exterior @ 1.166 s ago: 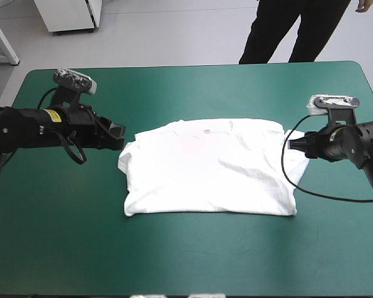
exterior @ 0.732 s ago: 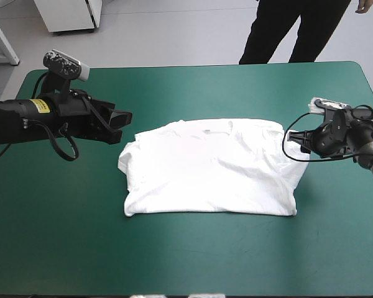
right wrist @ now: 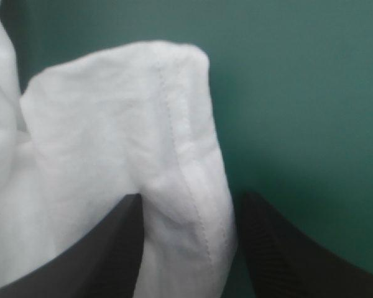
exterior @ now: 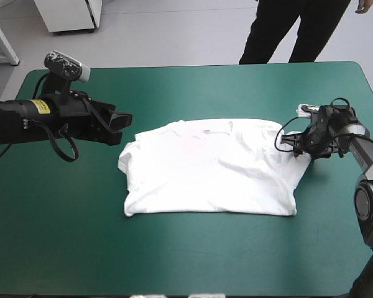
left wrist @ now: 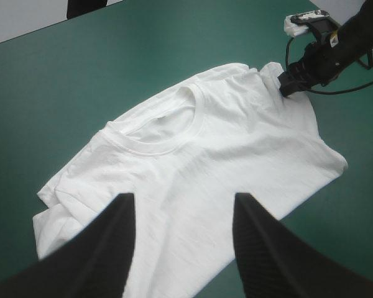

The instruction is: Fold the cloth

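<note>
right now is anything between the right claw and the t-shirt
Nothing visible does. The right claw is open astride the T-shirt's sleeve edge, which lies on the teal-green cover.

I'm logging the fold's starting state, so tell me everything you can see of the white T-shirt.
The T-shirt is white, short-sleeved, of thin, lightly creased fabric. It is spread flat mid-table on the teal-green cover, its round ribbed collar toward the far edge. The right-side sleeve, with a stitched hem, lies inside the open right hand. The left hand, also open, hangs clear beside its left edge.
</note>
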You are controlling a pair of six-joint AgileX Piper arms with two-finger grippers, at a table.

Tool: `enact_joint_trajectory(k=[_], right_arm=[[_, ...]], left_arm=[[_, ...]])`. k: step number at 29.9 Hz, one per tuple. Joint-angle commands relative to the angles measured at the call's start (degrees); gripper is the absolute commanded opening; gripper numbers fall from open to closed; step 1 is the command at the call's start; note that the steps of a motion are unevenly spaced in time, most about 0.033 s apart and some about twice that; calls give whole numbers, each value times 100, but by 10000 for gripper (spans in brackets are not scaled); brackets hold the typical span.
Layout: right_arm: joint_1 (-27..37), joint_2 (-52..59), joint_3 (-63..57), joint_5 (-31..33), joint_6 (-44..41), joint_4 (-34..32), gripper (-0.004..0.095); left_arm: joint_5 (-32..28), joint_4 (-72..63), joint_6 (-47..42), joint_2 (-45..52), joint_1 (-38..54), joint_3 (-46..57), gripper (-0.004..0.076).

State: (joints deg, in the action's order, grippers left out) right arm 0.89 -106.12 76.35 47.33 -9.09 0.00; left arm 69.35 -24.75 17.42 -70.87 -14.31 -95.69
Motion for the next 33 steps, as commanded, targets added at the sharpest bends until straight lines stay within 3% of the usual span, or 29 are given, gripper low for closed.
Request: enact_joint_trajectory(k=[1, 7, 11, 20, 33], right_arm=[[48, 44, 121, 123, 117, 0, 349], [48, 31, 145, 196, 216, 48, -19], [48, 100, 396, 470, 270, 152, -13], [-399, 426, 1178, 1249, 1204, 1412, -13], [-1437, -64, 1204, 770, 1274, 1259, -13]], left_arm=[[-249, -223, -7, 131, -35, -185, 359], [-246, -223, -7, 131, -35, -185, 359], [-169, -223, -7, 131, -35, -185, 359], [-75, -185, -7, 131, -35, -185, 349], [-75, -184, -7, 131, -35, -185, 349]])
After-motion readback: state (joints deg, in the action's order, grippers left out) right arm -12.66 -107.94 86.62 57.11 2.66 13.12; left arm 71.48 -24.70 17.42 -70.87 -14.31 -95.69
